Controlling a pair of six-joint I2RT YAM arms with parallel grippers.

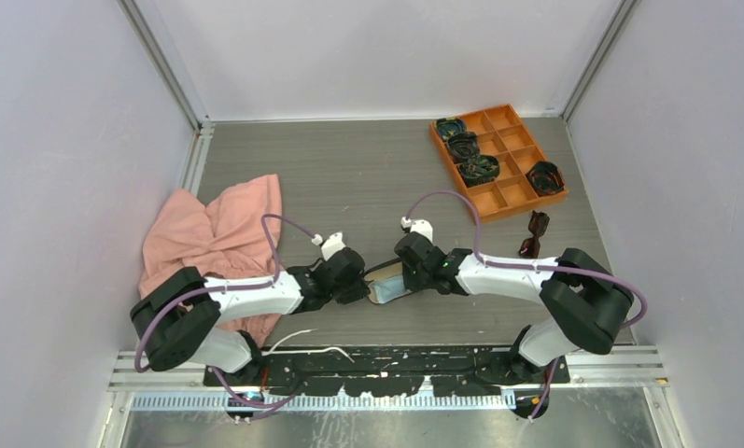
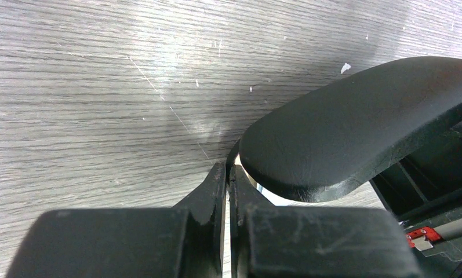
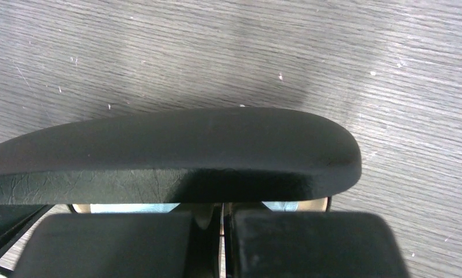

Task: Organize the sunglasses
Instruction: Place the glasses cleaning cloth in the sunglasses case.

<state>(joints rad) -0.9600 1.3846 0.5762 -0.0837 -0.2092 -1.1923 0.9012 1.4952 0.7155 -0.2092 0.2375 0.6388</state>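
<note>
Fingers (image 2: 208, 191) on the left gripper (image 1: 362, 291): clamped onto the thin rim of the open black oblong glasses case with tan lining (image 1: 386, 289). Squeezed shut too on the right gripper (image 1: 407, 280) (on the rim or not, can't tell). Best to keep that case steady and open, then go fetch the small folded dark sunglasses (image 1: 534, 235) lying just beside the orange divided tray (image 1: 526, 207). Reaching low and inward, both arms, wrists nearly meeting.

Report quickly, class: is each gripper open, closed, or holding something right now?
Left gripper: closed, pinching the black case by its rim.
Right gripper: closed at the black case's edge; whether it actually grips cannot be told.
</note>
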